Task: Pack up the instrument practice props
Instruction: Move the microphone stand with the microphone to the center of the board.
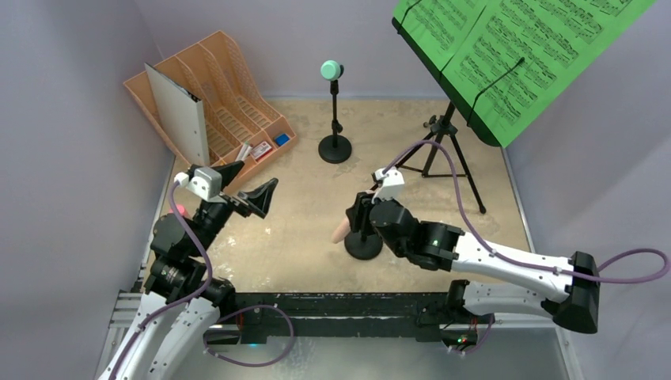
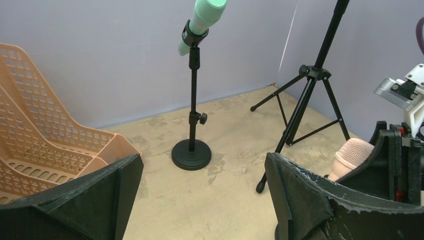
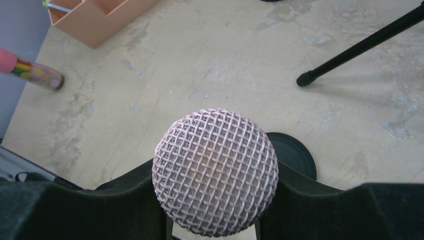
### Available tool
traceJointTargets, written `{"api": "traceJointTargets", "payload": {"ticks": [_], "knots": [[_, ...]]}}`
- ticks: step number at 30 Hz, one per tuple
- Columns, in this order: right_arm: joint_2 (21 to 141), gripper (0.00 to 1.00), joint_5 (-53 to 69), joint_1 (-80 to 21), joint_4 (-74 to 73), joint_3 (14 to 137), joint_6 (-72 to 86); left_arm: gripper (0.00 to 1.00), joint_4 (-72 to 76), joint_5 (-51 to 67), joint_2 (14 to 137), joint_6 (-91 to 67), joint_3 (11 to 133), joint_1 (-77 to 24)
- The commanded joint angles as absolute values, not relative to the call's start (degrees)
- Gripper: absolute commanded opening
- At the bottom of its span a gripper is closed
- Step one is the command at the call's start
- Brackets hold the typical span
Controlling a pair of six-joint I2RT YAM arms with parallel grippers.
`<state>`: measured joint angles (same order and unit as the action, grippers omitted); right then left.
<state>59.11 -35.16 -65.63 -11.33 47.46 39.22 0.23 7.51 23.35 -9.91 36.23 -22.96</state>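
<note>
The pink toy microphone [image 3: 215,170] fills the right wrist view, its mesh head wedged between both fingers of my right gripper [image 3: 215,200], which is shut on it. It hangs well above a short pole's round black base [image 3: 296,152]. From above, the right gripper [image 1: 360,212] holds the pink microphone [image 1: 341,230] over that base [image 1: 363,246]. The teal microphone [image 1: 332,70] sits clipped on the far pole [image 1: 335,148]. The black tripod [image 1: 443,146] carries green sheet-music pages [image 1: 514,47]. My left gripper [image 1: 252,186] hovers open at the left, holding nothing, with the teal microphone [image 2: 202,20] ahead of it.
The orange file rack [image 1: 229,103] with a grey binder [image 1: 180,111] stands at the back left. A pink-capped patterned tube [image 3: 30,72] stands by the left wall. Tripod legs [image 3: 360,47] spread across the floor to the right. Grey walls enclose the table.
</note>
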Motion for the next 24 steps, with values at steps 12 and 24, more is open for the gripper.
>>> {"api": "traceJointTargets", "payload": {"ticks": [12, 24], "knots": [[71.07, 0.07, -43.66, -67.58, 5.57, 54.72, 41.26, 0.99, 1.73, 11.38, 24.23, -10.33, 37.38, -23.20], [74.27, 0.42, -43.63, -67.65, 11.69, 54.62, 38.85, 0.99, 2.84, 14.41, 25.57, -10.46, 36.80, -23.20]]}}
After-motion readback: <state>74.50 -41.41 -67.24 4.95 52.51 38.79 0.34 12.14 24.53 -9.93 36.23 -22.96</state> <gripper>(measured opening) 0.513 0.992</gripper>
